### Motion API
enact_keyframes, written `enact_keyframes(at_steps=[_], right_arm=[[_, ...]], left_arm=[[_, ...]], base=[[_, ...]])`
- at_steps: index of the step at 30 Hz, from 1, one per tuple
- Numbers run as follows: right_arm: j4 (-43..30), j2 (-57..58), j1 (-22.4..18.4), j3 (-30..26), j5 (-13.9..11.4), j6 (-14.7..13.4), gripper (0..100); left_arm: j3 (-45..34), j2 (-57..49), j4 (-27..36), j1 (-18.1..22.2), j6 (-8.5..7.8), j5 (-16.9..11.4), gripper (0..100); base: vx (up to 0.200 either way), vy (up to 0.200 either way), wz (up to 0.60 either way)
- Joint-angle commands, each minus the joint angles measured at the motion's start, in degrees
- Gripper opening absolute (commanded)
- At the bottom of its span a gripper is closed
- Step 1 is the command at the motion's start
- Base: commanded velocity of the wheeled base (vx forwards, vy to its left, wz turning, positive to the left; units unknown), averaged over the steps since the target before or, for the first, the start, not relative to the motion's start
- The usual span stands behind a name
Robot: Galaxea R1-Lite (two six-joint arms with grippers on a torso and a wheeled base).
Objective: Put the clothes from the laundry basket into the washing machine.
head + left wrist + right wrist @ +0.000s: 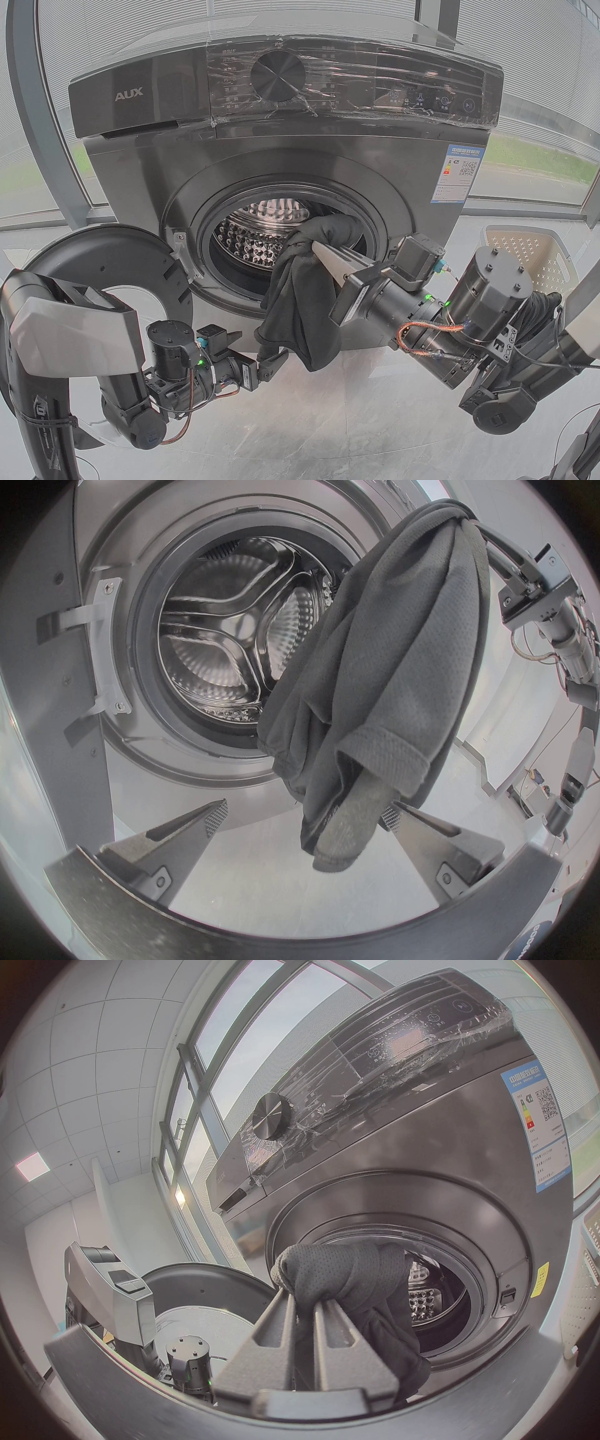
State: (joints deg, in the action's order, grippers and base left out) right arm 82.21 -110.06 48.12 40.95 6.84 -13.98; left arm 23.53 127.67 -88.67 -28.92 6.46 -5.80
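**Garment at the door, most of it hanging outside**

My right hand [306, 1302] is clamped on a dark garment [300, 300], its fingers nearly together with a fold of cloth pinched between them. It holds the bunched top of the cloth at the washing machine [281, 150], just at the rim of the round opening on the side nearer the laundry basket [531, 250]. Only that top knot is level with the drum [262, 231]. The rest hangs in a long drape down the front of the machine, below the lip of the opening and clear of the floor.

My left hand [303, 814] sits low in front of the machine, under the opening and beside the swung-open door [106, 256]. Its fingers are spread wide and grip nothing. The garment's lower hem dangles between them; I cannot tell whether the cloth brushes one finger.

I judge the cloth to be light and completely limp, a thin perforated knit. It will fold wherever it is not supported and should not slip out of a firm pinch. The trailing end could drag on the door seal or be left hanging out. I would pinch the thick hem fold with the left hand and lift it to the opening so both ends go in together.
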Motion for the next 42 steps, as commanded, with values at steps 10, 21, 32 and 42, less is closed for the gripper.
enact_keyframes(at_steps=[10,21,32,42], right_arm=[[0.14,0.02,0.14,-0.08,0.02,0.01,0],[0.67,0.02,0.05,-1.40,0.02,-0.08,0],[0.58,0.02,-0.48,-1.75,0.02,0.01,0],[0.49,0.11,-0.22,-1.66,0.02,0.01,0]], left_arm=[[2.05,0.91,-0.01,0.00,-0.31,-0.09,0],[1.87,0.12,-0.27,-0.18,-0.40,-0.09,0],[-2.35,-3.75,-0.45,-1.23,-0.57,-0.61,100],[-3.14,-2.08,-0.36,-1.32,-0.75,-0.61,100]], base=[[0.000,0.000,0.00],[0.000,0.000,0.00],[0.000,0.000,0.00],[0.000,0.000,0.00]])
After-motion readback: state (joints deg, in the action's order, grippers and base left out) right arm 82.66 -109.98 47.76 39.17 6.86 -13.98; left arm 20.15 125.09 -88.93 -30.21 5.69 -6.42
